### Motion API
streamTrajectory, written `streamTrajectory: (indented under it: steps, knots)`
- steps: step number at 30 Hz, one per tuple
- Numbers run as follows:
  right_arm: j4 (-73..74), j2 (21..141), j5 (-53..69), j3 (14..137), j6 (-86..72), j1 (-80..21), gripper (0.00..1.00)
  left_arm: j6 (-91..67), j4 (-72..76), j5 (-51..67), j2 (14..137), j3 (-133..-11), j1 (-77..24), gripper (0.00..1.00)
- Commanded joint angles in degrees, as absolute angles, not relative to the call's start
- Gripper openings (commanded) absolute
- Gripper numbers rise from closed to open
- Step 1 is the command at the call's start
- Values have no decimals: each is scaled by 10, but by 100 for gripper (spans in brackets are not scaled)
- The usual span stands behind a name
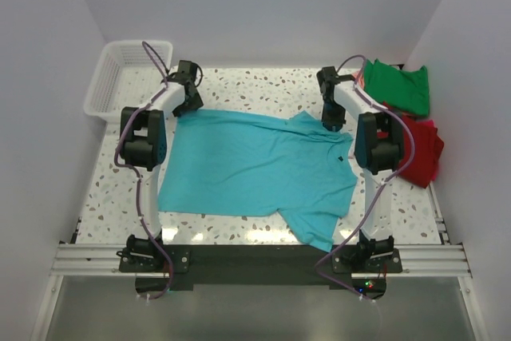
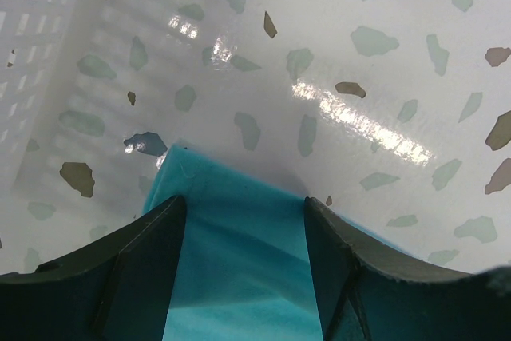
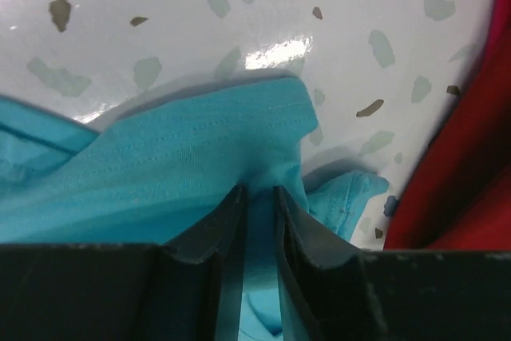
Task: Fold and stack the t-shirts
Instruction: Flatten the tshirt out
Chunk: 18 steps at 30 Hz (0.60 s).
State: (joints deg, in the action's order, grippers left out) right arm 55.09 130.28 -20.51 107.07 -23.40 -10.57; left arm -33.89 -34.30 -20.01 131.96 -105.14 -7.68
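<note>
Jaws: left pair (image 2: 244, 225) spread wide over turquoise shirt (image 1: 255, 165); right pair (image 3: 257, 197) opening over it.

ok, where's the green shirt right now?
Top view: the green shirt lies at the far right corner of the table, just behind the red shirt and right of the right claw, which is opening over the turquoise shirt.
</note>
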Motion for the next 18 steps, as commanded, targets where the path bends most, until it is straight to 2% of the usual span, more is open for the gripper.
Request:
streamTrajectory:
  steps: [1, 12, 18]
  knots:
    - [462, 1223, -209, 1049, -223, -126, 29, -342, -414, -188, 1332, -1027, -72, 65]
    - [464, 1347, -156, 1259, -190, -165, 34, -330, -409, -175, 1337, -1029, -72, 65]
    - [489, 1405, -140, 1310, -197, -167, 34, -328, -408, -175, 1335, -1030, -72, 65]
